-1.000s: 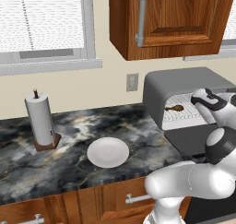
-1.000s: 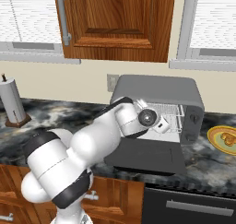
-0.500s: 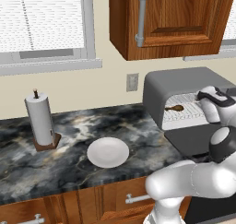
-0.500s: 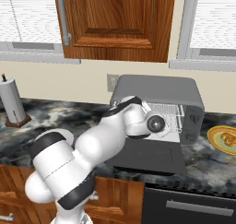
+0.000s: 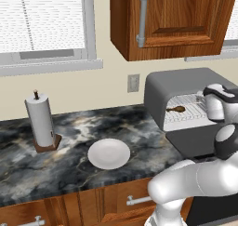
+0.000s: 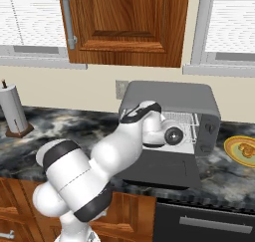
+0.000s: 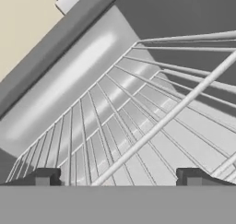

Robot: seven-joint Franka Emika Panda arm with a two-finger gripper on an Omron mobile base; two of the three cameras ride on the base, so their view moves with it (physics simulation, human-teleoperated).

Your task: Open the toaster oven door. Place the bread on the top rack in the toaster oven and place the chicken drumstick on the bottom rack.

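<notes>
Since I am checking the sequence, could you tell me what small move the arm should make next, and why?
Probably draw the gripper straight back out of the toaster oven. Its jaws stand open and empty over a wire rack, the chicken drumstick already lies inside, and the bread appears to sit on a yellow plate to the oven's right.

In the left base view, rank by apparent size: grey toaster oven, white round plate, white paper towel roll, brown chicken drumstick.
1. grey toaster oven
2. white round plate and white paper towel roll: too alike to rank
3. brown chicken drumstick
</notes>
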